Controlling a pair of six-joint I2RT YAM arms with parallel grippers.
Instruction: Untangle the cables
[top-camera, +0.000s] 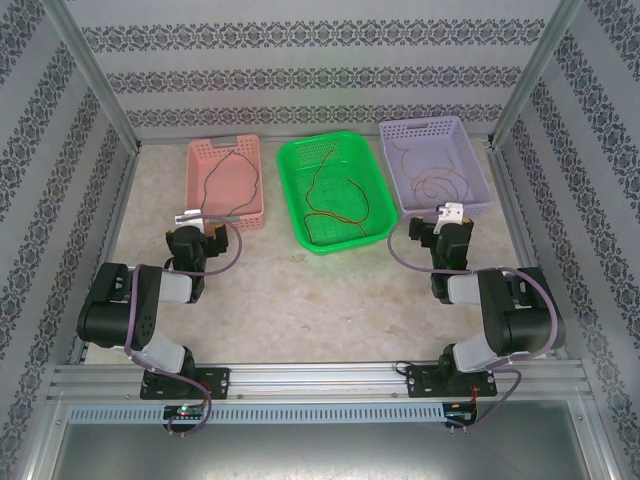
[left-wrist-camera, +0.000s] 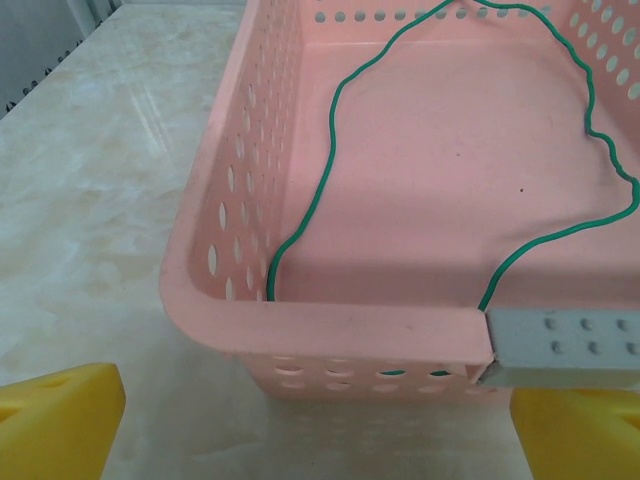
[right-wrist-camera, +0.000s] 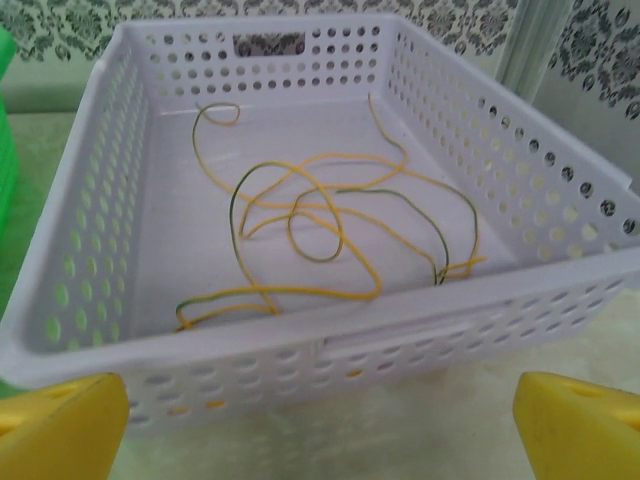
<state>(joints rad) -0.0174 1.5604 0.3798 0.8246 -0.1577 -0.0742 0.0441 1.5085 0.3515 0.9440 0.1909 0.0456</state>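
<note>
One thin green cable (left-wrist-camera: 335, 110) loops across the floor of the pink basket (left-wrist-camera: 330, 330). My left gripper (left-wrist-camera: 320, 440) stands open just short of that basket's near rim, holding nothing, its yellow fingertips (left-wrist-camera: 60, 420) at the bottom corners. Tangled yellow and dark green cables (right-wrist-camera: 320, 215) lie in the purple basket (right-wrist-camera: 330, 340). My right gripper (right-wrist-camera: 320, 440) is open in front of its near wall, empty. From above, the left gripper (top-camera: 195, 218) and right gripper (top-camera: 450, 215) each face their basket. Red-brown and yellow cables (top-camera: 322, 185) lie in the green basket (top-camera: 300, 235).
The three baskets stand in a row at the back of the table, between metal frame posts and patterned walls. A grey block (left-wrist-camera: 565, 350) sits on the pink basket's near rim at the right. Bare tabletop (top-camera: 320, 300) lies between the arms.
</note>
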